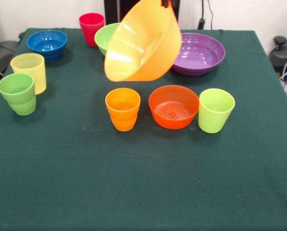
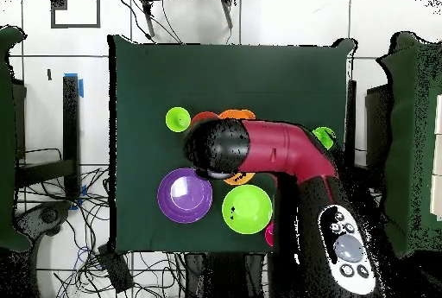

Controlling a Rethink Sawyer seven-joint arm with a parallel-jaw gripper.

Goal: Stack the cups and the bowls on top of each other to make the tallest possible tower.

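Observation:
The very large orange bowl [image 1: 143, 43] hangs tilted in the air above the table's middle, its opening turned to the left. My gripper [image 1: 165, 4] shows only as a tip at the top edge, shut on the bowl's upper rim. Below stand the orange cup [image 1: 123, 109], the small red-orange bowl [image 1: 174, 106] and the lime green cup [image 1: 215, 109] in a row. The purple bowl [image 1: 199, 54] and green bowl [image 1: 106, 37] sit behind. The blue bowl [image 1: 47, 43], red cup [image 1: 91, 28], pale yellow cup [image 1: 29, 71] and green cup [image 1: 18, 93] stand at the left.
A dark green cloth [image 1: 143, 183] covers the table. In the overhead view my arm [image 2: 276, 152] hides the gripper and most of the lifted bowl; the purple bowl [image 2: 184, 195] and green bowl [image 2: 247, 208] show beside it.

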